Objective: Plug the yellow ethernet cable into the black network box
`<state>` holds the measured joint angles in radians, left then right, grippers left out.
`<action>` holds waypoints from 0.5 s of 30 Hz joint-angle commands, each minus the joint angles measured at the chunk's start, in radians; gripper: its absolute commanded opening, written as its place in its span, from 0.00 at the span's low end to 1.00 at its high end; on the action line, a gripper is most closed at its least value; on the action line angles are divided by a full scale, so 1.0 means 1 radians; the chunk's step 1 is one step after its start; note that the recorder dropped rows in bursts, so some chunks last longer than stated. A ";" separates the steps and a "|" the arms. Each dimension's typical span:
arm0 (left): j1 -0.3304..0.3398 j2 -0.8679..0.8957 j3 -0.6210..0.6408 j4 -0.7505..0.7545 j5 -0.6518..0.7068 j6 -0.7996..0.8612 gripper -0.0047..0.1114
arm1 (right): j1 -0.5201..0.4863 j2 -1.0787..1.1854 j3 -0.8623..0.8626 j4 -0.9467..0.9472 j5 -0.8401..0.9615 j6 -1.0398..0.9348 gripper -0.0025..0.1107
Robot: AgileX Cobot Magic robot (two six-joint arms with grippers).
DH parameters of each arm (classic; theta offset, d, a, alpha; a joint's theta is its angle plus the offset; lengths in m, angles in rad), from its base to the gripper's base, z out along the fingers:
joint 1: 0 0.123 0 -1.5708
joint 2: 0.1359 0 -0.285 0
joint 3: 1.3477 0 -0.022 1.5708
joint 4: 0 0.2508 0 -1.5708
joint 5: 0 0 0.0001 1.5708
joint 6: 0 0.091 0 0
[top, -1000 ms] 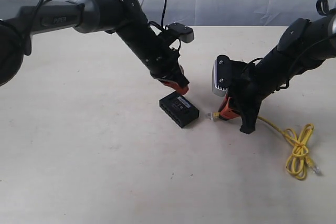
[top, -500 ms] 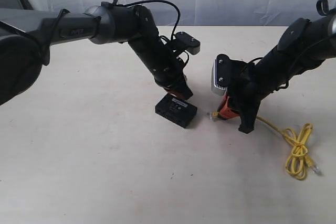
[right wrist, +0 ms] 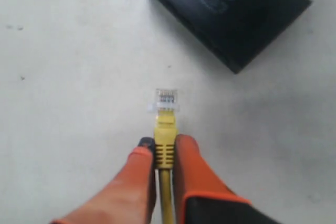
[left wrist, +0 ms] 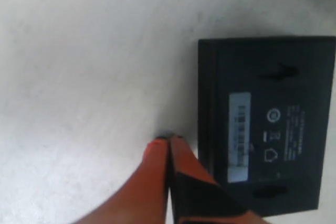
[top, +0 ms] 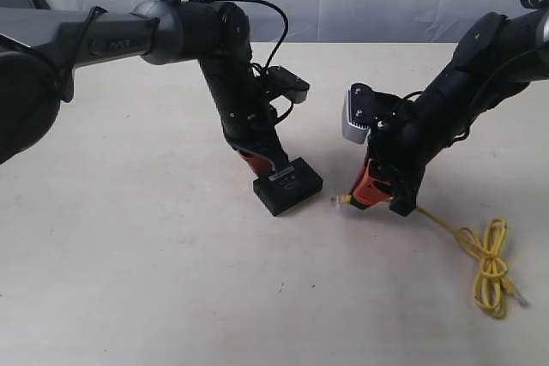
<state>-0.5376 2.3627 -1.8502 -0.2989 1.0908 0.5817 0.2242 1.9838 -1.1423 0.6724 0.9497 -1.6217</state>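
The right jaws clamp the cable (right wrist: pixel 165 148) just behind its plug (right wrist: pixel 166 99), leaving it free to enter; the left jaws, pressed together, seemingly brace the box (top: pixel 287 184).

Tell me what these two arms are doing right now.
The right gripper is shut on the thin yellow ethernet cable just behind its clear plastic plug. The plug points roughly toward the flat black network box but is not inserted; a gap of table separates them. The left gripper is shut, empty, its orange tips right at the box's side edge. The cable's knotted loop lies on the table.
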 commanded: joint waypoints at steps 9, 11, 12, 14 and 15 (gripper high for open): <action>0.045 -0.062 0.003 0.005 0.048 -0.033 0.04 | -0.006 0.002 -0.017 0.076 0.123 -0.034 0.01; 0.066 -0.062 0.003 -0.007 0.055 -0.033 0.04 | -0.006 0.002 -0.037 0.089 0.131 0.023 0.01; 0.073 -0.062 0.003 -0.015 0.055 -0.033 0.04 | -0.006 0.002 -0.049 0.082 0.136 0.081 0.01; 0.088 -0.064 0.003 -0.028 0.055 -0.033 0.04 | -0.015 0.002 -0.085 0.060 0.166 0.200 0.01; 0.093 -0.064 0.003 -0.031 0.055 -0.033 0.04 | -0.022 0.005 -0.100 0.052 0.199 0.236 0.01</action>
<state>-0.4581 2.3120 -1.8502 -0.3010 1.1382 0.5551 0.2214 1.9838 -1.2037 0.7357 1.0887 -1.5023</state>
